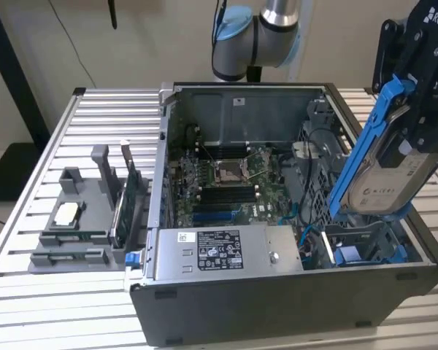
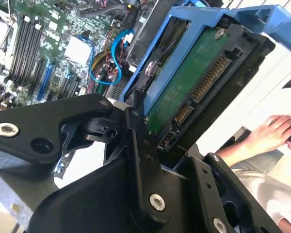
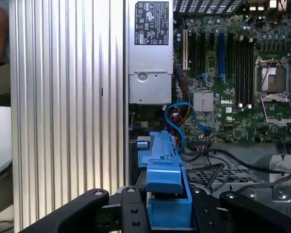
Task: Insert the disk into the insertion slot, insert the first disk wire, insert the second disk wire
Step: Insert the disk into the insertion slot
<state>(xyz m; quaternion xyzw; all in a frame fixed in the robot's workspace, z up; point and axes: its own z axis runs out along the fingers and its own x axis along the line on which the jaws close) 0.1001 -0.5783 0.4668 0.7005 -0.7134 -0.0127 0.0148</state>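
The disk is held clear of the computer case, tilted steeply on edge over the case's end at the exterior view's right, and is not yet seated in any bay. Its silver body and white label are framed by the blue carrier; in the second wrist view its green circuit board and connector pins are turned towards the camera. The claw is closed on the carrier, with a black finger pressed against each side of the blue plastic. Directly beneath the disk, a bay with blue fittings is seen in the case's near corner. A blue cable is looped loosely beside the motherboard, and the grey power supply box lies along the near wall. The case is set on a slatted metal surface, with a grey parts holder just beside it at the exterior view's left. A person's hand is visible in the second wrist view.
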